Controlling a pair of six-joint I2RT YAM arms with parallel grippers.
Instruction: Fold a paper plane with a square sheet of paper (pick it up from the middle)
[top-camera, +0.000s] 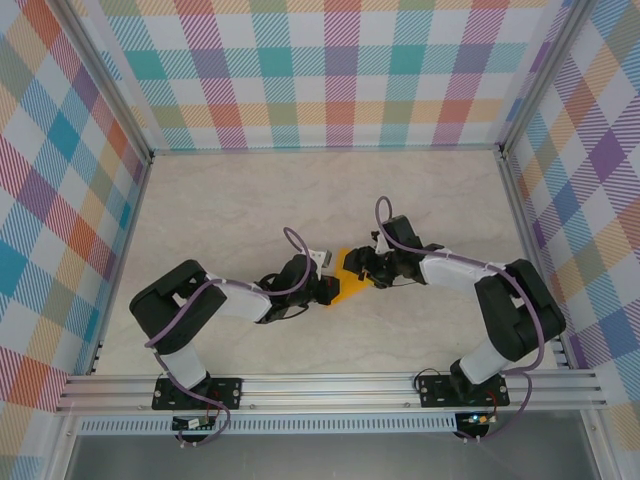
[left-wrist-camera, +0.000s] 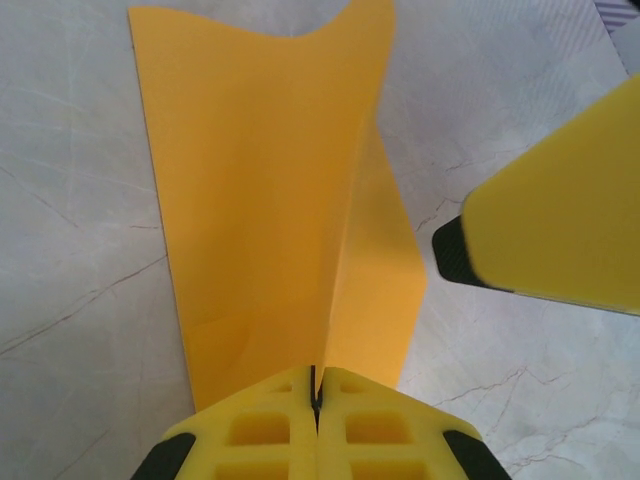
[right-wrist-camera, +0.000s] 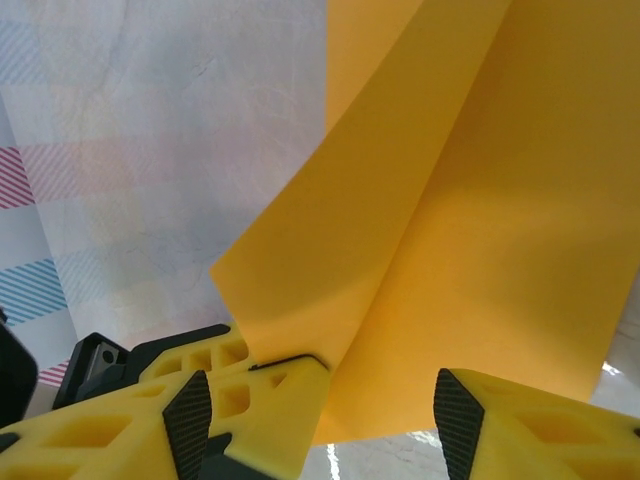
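Near the middle of the surface, the paper is bent along one centre line, and the left tool is clenched on that fold while the two leaves spread apart. Beside it the right tool is released, gaping around one leaf without pinching it. By my reckoning only a loose first bend exists, so firm creasing, nose folds and wing folds all remain.
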